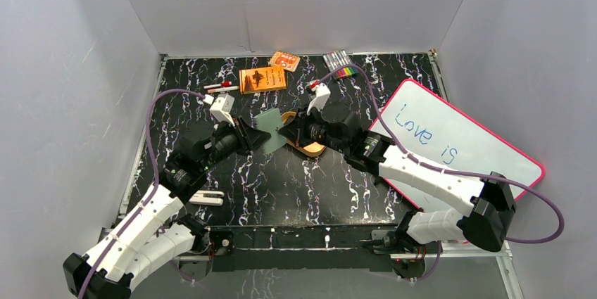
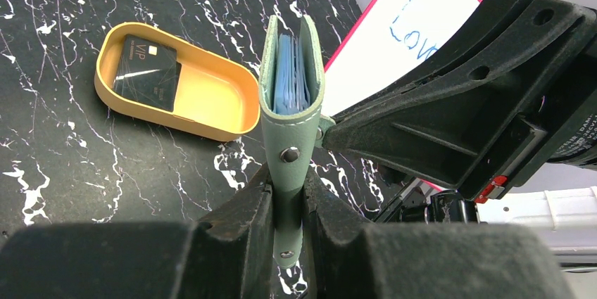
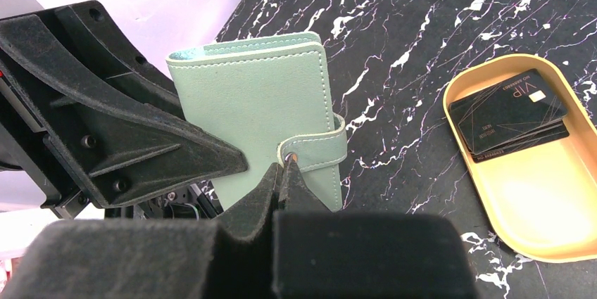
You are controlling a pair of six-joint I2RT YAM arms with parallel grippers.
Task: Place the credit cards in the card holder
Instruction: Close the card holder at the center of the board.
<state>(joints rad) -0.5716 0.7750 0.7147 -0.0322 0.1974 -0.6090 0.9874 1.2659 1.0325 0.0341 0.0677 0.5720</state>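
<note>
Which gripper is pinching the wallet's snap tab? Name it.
The right gripper: its closed tips pinch the snap tab, whereas the left gripper clamps the card holder itself, by its edge.

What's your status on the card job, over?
Left claw clamped on card holder, upright. Right claw shut at its snap tab. Credit cards in the gold tin. Nothing blocking.

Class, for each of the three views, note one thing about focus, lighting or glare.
Top external: soft, even light with no hard shadows; the whiteboard is the brightest patch. Left wrist: the card holder is sharp, while the left pincer gripping it is blurred. Right wrist: the right pincer is soft at the bottom edge; the credit cards are readable, without glare.
</note>
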